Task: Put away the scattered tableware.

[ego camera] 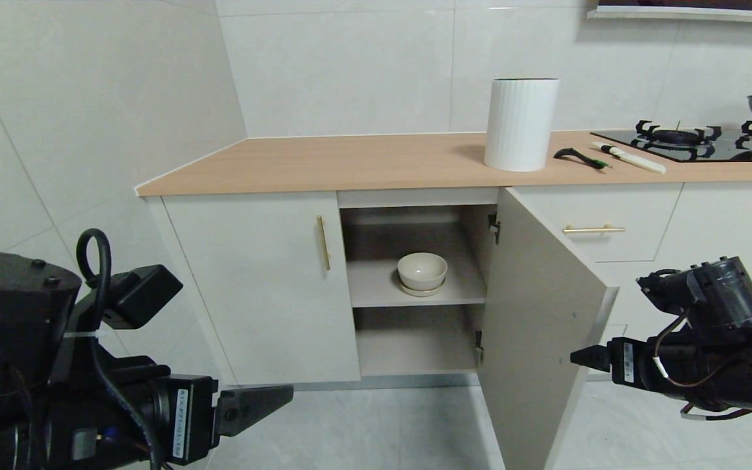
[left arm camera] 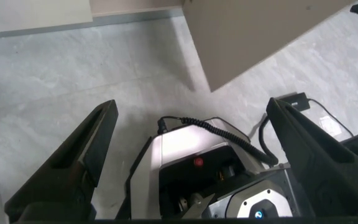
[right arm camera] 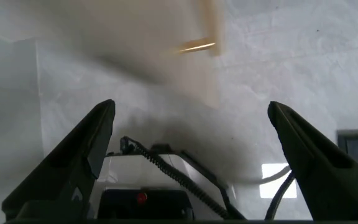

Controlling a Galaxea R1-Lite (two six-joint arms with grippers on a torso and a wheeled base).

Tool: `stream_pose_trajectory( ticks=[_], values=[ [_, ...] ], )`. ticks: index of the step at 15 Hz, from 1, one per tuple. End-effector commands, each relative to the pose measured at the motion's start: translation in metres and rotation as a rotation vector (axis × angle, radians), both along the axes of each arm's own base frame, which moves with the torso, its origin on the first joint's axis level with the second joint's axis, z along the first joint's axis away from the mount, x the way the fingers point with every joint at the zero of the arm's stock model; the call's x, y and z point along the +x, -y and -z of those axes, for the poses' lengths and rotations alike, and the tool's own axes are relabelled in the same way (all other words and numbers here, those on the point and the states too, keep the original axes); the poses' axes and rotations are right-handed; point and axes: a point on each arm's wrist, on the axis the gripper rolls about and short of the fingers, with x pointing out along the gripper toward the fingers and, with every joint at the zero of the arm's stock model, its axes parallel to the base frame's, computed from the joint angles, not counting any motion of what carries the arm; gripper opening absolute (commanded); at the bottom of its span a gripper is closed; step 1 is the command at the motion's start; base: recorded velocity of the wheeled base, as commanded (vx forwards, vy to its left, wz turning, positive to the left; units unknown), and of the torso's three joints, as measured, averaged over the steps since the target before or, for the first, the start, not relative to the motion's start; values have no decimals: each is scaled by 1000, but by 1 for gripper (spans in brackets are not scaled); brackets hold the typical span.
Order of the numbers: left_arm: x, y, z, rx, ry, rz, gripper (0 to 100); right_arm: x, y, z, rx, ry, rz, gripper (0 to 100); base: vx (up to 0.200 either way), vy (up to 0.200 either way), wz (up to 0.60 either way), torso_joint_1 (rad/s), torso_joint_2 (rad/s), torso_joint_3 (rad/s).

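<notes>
On the middle shelf [ego camera: 376,290] of an open lower cabinet, a pale bowl [ego camera: 422,269] sits upright, mouth up, on a small plate [ego camera: 422,290]; its door [ego camera: 539,313] swings out toward the robot. Up on the wooden counter [ego camera: 350,160], beside a tall white ribbed canister [ego camera: 521,124], lie a curved black tool [ego camera: 579,156] and, near it, a long pale utensil [ego camera: 630,158]. The utensil lies flat and slantwise, one end toward the wall, the other toward the counter's front edge by the stove [ego camera: 696,140]. Both pieces look light, stiff and thin, likely to skid if nudged; a pinch across the middle of each handle seems best. The bowl looks smooth and breakable, best held by its rim. The left gripper [left arm camera: 191,109] and right gripper [right arm camera: 191,107] hang low over the floor, well apart from the tableware, each with fingers spread wide and holding nothing
</notes>
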Motion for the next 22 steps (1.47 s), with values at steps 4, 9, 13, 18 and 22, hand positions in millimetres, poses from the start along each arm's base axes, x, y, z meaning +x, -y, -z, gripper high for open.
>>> stream_pose_trajectory(
  ticks=[4,9,13,18,22],
  values=[
    [0,0,0,0,0,-2,100,-10,31,-31,-41,90,73,100,0,0,0,0,0,0],
    [1,0,1,1,-3,-2,100,1,78,-40,-124,9,205,100,0,0,0,0,0,0],
    [0,0,0,0,-1,-2,100,53,79,6,-40,8,314,100,0,0,0,0,0,0],
    [0,0,0,-1,1,-2,100,82,80,48,-101,-4,418,100,0,0,0,0,0,0],
    [0,0,0,-1,1,-2,100,89,79,53,-62,28,440,100,0,0,0,0,0,0]
  ],
)
